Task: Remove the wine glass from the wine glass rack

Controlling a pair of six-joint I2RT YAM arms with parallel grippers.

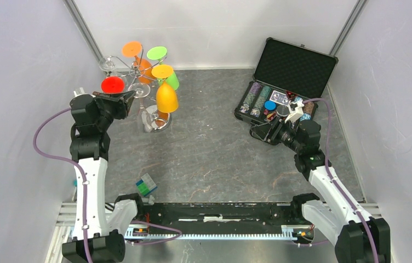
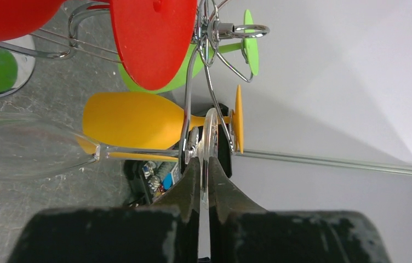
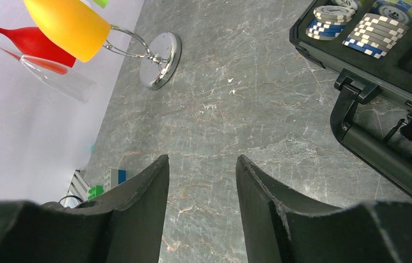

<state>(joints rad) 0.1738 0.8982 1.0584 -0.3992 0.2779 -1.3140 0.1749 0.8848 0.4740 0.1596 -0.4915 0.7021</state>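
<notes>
The wine glass rack [image 1: 117, 67], silver wire with a mirrored round base [image 2: 1, 71], stands at the back left. It holds red [image 1: 112, 84], orange [image 1: 132, 49], green [image 1: 157, 53] and yellow [image 1: 166, 97] glasses upside down. A clear wine glass [image 2: 23, 150] also hangs there, its stem still in the wire arm. My left gripper [image 2: 204, 161] is shut on that glass's thin foot disc [image 2: 210, 131], seen edge-on between the fingers. In the top view the left gripper [image 1: 130, 101] is right at the rack. My right gripper [image 3: 201, 164] is open and empty, well above the table near the case.
An open black case [image 1: 286, 82] with poker chips and cards lies at the back right, close to the right gripper [image 1: 264, 131]. A small blue and green block [image 1: 146, 186] lies near the front left. White walls enclose the table on three sides.
</notes>
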